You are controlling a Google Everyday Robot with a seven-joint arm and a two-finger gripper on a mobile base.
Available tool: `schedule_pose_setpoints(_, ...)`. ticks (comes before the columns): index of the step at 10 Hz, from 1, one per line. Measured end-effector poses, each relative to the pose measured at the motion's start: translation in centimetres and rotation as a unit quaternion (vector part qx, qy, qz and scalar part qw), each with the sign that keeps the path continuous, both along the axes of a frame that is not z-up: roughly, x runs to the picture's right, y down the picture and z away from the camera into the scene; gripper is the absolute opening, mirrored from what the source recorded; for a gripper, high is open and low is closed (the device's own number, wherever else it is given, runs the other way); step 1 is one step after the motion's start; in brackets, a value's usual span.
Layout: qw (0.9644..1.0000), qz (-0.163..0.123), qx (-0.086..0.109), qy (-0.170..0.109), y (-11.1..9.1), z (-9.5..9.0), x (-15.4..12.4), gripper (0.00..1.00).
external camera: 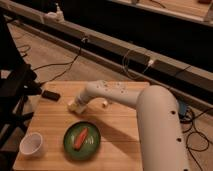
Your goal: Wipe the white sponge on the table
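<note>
Table [50, 120]: the plate [81, 150] sits near the front edge, left of centre, with a carrot-like piece [80, 138] lying on it. The cup [31, 145] stands at the front-left corner, left of the plate and apart from it. A flat device [50, 94] lies near the rear-left edge. The arm [160, 125] reaches in from the right across the table's rear half. The gripper [76, 104] is down at the tabletop behind the plate, on the sponge [72, 107]. Cables [60, 62] run over the floor behind the table.

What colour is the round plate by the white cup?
The round plate is green, best in the camera view. The gripper is low over the wooden table.
</note>
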State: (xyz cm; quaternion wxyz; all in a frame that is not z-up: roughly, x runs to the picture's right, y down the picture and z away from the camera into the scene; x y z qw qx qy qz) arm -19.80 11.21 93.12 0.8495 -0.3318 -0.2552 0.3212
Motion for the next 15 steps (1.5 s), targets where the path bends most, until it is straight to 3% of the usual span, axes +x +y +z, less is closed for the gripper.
schedule_pose_setpoints(2,0.9998,-0.008,-0.015,0.014,1.4,-0.8,1.3,0.00)
schedule_pose_setpoints(5,0.9966,-0.019,-0.028,0.075,2.0,-0.6,6.4,0.00)
schedule_pose_setpoints(9,0.9890,-0.037,0.000,0.143,-1.5,0.7,11.1,0.00)
schedule_pose_setpoints(11,0.9899,-0.045,0.014,0.134,-3.4,2.1,9.2,0.00)
schedule_pose_setpoints(15,0.9951,-0.047,0.014,0.086,-4.1,3.8,4.4,0.00)
